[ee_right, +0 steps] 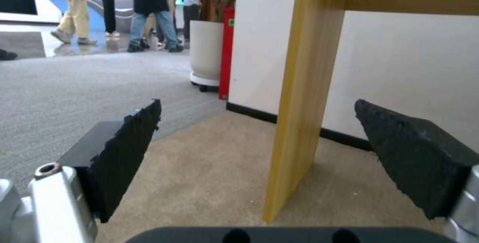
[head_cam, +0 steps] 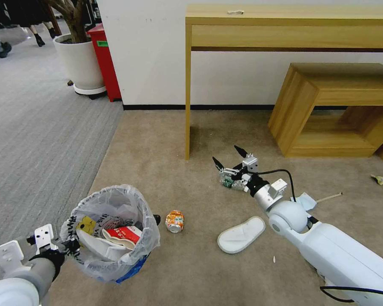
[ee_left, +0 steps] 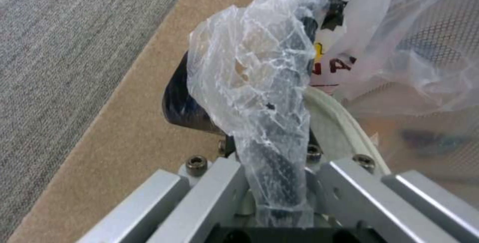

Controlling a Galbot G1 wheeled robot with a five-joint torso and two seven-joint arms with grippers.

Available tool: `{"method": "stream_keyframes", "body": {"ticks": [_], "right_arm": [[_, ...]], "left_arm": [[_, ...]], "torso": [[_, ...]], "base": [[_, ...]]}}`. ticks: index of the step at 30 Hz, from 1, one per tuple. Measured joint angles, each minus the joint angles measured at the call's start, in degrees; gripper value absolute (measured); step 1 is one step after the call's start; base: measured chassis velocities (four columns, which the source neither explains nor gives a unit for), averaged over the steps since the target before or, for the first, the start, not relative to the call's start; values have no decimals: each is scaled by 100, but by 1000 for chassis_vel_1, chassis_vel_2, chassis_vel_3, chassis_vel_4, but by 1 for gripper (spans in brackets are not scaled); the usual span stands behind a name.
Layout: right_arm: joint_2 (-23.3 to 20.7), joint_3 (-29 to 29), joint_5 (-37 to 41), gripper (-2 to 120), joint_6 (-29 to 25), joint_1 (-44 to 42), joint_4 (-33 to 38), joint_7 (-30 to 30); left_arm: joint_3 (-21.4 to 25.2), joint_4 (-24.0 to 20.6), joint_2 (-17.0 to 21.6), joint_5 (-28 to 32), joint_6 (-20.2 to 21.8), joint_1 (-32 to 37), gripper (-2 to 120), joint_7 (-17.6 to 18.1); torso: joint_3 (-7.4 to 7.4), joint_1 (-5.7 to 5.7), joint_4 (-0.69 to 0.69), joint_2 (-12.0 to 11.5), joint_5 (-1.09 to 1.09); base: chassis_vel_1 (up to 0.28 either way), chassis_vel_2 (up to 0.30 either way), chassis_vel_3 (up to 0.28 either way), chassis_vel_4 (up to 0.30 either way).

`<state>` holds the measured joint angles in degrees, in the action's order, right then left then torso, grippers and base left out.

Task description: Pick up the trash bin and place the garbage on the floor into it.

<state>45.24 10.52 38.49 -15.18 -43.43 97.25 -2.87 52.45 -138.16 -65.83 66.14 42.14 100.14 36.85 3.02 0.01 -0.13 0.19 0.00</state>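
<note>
The trash bin (head_cam: pixel 98 262), light mesh and lined with a crinkled clear bag, hangs at lower left over the beige floor (head_cam: pixel 191 263). My left gripper (head_cam: pixel 68 245) is shut on its rim; in the left wrist view the bag (ee_left: pixel 249 85) drapes over the left gripper (ee_left: pixel 272 149). A white slipper and a red packet (head_cam: pixel 124 233) lie inside. A crushed orange can (head_cam: pixel 174 221), a white slipper (head_cam: pixel 241 234), a blue mask (head_cam: pixel 306 200) and a wooden stick (head_cam: pixel 330 197) lie on the carpet. My right gripper (head_cam: pixel 228 155) (ee_right: pixel 257 104) is open, holding nothing, low near the table leg.
A wooden console table's leg (head_cam: pixel 187 106) (ee_right: pixel 299 104) stands just beyond the right gripper. A low wooden bench (head_cam: pixel 340 106) sits at the right wall, with a yellow wrapper (head_cam: pixel 381 179) near it. Grey ribbed carpet (head_cam: pixel 38 136), a white planter (head_cam: pixel 78 63) and a red box (head_cam: pixel 104 59) are at left.
</note>
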Motion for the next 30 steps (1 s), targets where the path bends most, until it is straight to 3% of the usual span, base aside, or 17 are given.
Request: {"method": "stream_keyframes", "body": {"ticks": [30], "right_arm": [[-34,35,69,100,-68,-66,25,-9]], "left_arm": [[32,-33,-52,-18,-1,38,0,-4]], "torso": [[0,0,0,0,0]], "base": [[-15,10,12,-13]]}}
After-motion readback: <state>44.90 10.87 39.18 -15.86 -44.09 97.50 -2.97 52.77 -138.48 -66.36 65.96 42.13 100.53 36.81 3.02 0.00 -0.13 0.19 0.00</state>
